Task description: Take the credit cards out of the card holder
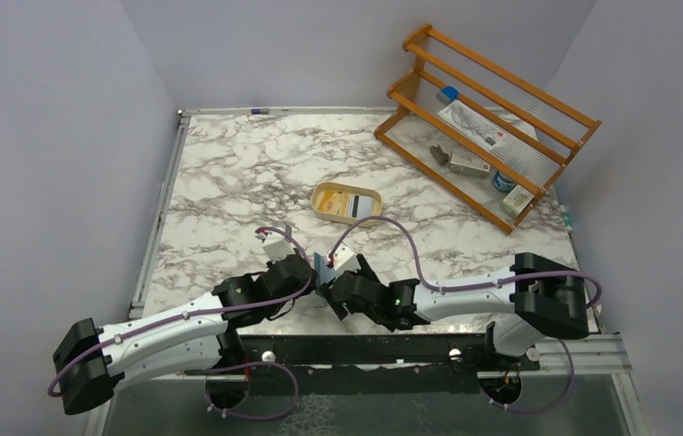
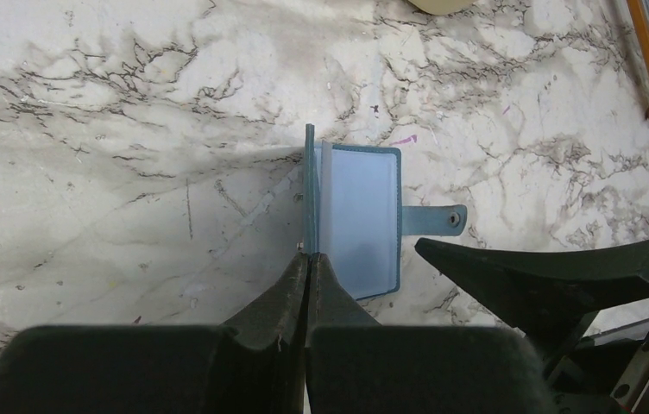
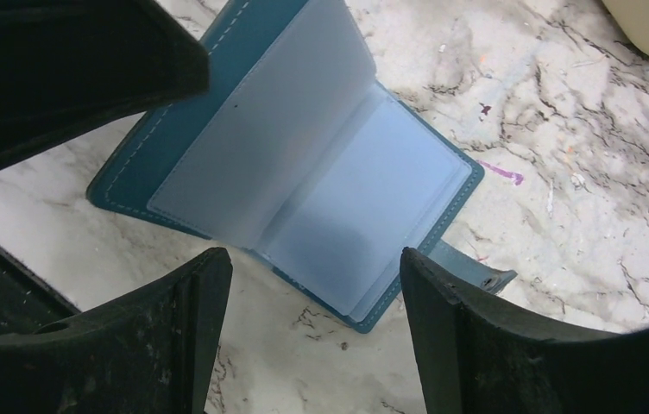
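The teal-blue card holder [image 3: 304, 172] lies open like a book on the marble, between the two grippers [image 1: 323, 266]. One cover stands upright, and my left gripper [image 2: 309, 259] is shut on its near edge. The other half lies flat, with its pale blue pockets [image 2: 360, 220] facing up and the snap tab [image 2: 442, 217] sticking out to the right. No card shows in these pockets. My right gripper [image 3: 312, 293] hovers open just in front of the holder's near edge, touching nothing. Credit cards [image 1: 350, 204], yellow-orange and pale with a dark stripe, lie in the tan dish.
The tan oval dish [image 1: 322, 193] sits just beyond the holder, mid-table. A wooden rack [image 1: 488, 123] with small boxes and papers stands at the back right. A metal rail runs along the table's left edge [image 1: 158, 209].
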### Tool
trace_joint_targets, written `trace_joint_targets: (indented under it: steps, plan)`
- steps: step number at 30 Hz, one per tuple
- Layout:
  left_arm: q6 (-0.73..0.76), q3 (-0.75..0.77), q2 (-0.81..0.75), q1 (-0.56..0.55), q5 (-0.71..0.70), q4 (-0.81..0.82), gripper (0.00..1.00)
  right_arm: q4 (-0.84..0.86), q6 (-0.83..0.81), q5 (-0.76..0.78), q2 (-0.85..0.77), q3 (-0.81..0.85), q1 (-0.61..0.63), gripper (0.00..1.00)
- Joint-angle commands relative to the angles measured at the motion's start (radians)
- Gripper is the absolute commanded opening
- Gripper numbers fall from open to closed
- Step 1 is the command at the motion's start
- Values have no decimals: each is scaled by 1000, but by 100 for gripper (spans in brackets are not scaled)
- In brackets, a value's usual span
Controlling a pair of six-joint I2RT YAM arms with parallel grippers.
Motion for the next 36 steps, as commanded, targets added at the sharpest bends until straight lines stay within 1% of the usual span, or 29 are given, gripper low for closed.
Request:
trace_joint_targets:
  steps: [1, 5, 9, 16, 21, 26, 29, 36]
  plan:
    - [-51, 32, -13, 2, -45, -40, 0, 57, 45, 134, 22, -11, 7, 77]
    - [-52, 32, -12, 2, -41, -40, 0, 74, 59, 166, 23, -13, 7, 77]
    - [-53, 30, -13, 2, -40, -40, 0, 110, 44, 121, 14, -25, 7, 77]
    - [-51, 27, -17, 2, -42, -40, 0, 167, 0, 25, -36, -94, 12, 77]
    - [-51, 29, -11, 2, -41, -39, 0, 163, -14, -4, -59, -114, 20, 77]
    - [-51, 30, -10, 2, -41, -40, 0, 204, -28, -38, -55, -115, 20, 77]
    - [-51, 28, -17, 2, -42, -40, 0, 221, -27, -34, -41, -108, 21, 77]
    - [-51, 26, -20, 2, -40, -43, 0, 247, -46, 29, -20, -90, 21, 77]
